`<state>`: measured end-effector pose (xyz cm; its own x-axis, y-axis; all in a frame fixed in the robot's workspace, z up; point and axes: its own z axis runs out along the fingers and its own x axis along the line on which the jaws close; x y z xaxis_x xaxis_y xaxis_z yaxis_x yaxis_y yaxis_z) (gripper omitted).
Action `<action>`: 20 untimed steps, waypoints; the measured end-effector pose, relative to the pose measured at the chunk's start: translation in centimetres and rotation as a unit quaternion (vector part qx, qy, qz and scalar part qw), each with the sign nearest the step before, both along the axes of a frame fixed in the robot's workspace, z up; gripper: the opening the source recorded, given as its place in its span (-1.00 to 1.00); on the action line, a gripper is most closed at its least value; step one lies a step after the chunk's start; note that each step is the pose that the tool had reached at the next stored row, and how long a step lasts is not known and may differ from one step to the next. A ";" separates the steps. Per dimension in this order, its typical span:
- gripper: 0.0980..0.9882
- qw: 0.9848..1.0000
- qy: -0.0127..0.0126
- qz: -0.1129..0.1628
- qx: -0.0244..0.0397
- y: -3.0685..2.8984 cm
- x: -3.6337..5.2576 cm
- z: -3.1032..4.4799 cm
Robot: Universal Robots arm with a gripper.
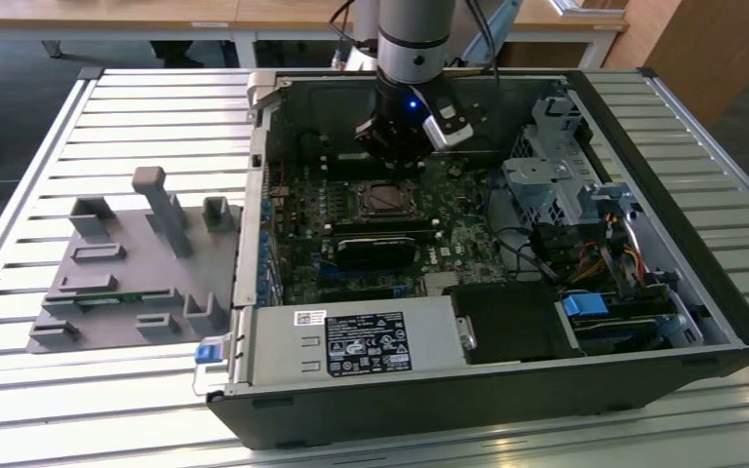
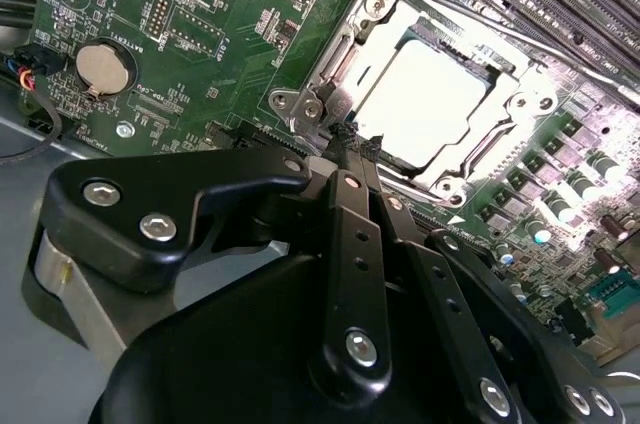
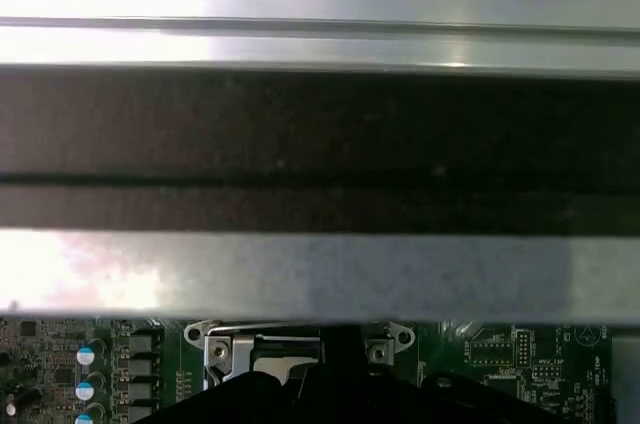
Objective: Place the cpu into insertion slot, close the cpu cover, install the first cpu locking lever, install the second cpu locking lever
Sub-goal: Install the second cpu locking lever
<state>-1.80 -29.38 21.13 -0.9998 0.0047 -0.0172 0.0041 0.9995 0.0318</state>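
Slatted metal table (image 1: 114,390) carries one open computer case (image 1: 687,292). Your gripper (image 2: 352,144) has both fingers pinched together, holding nothing, tips just beside the one cpu (image 2: 430,94) seated under its cpu cover (image 2: 520,104).

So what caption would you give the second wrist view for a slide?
Shut gripper at the edge of the cpu cover, closed over the cpu on the green motherboard.

The tool (image 2: 350,139) hides the cpu cover's (image 2: 440,179) near edge.
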 end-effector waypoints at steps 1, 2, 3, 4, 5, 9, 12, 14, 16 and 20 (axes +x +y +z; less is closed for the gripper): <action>-0.98 1.000 0.000 0.000 0.000 -0.01 0.00 0.00; -0.98 1.000 0.000 0.000 0.000 -0.02 0.00 0.00; -0.98 1.000 0.000 0.000 0.000 -0.03 0.00 0.02; -0.98 1.000 0.000 0.000 0.000 -0.04 0.00 0.05; -0.98 1.000 0.000 0.000 0.000 -0.04 0.00 0.10; -0.98 1.000 0.000 0.000 0.000 -0.04 0.00 0.53; -0.98 1.000 0.000 0.000 0.000 -0.04 0.00 0.97; -0.98 1.000 0.000 0.000 0.000 -0.04 0.00 1.31; -0.98 1.000 0.000 0.000 0.000 -0.04 0.00 1.52; -0.98 1.000 0.000 0.000 0.000 -0.14 0.00 1.56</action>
<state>-1.80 -29.52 22.69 -0.9998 0.0045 -0.0171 0.0040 0.9995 0.0316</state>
